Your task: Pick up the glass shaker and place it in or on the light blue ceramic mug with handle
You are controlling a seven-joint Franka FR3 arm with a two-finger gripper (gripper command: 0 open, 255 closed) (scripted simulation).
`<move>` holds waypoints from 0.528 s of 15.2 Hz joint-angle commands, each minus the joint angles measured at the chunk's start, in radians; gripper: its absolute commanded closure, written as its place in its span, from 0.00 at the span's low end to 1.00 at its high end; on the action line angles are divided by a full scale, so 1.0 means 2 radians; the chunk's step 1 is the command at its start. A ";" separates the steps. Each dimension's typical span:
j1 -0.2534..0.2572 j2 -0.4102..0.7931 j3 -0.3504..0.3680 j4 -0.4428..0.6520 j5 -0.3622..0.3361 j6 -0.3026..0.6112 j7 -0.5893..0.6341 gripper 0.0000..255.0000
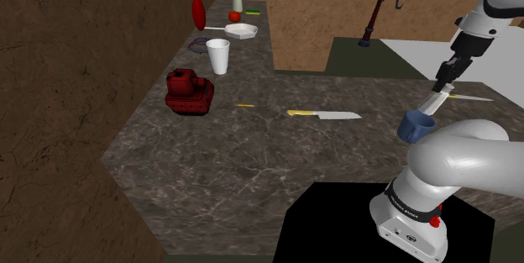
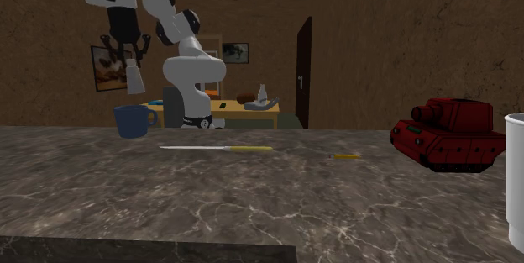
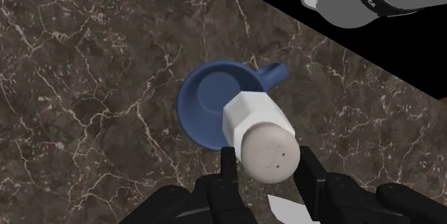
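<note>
Shaker (image 1: pixel 433 102) hangs tilted in the claw (image 1: pixel 438 93), just above the blue mug (image 1: pixel 415 126) on the bench (image 1: pixel 252 169) beside the stand. From across the bench, the claw (image 2: pixel 132 61) grips the shaker (image 2: pixel 134 77) by its upper end, and its base hovers clear of the mug (image 2: pixel 132 121) rim. Down the wrist, both fingers (image 3: pixel 228 167) clamp the speckled cap, and the pale body (image 3: pixel 254 119) points into the mug's (image 3: pixel 208 101) opening.
</note>
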 commanded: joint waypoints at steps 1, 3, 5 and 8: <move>-0.002 -0.002 -0.005 -0.013 -0.005 0.011 0.001 1.00; -0.005 -0.005 -0.012 -0.026 -0.012 0.022 0.002 1.00; -0.007 -0.007 -0.019 -0.039 -0.018 0.033 0.002 1.00; -0.011 -0.008 -0.028 -0.055 -0.027 0.047 0.003 1.00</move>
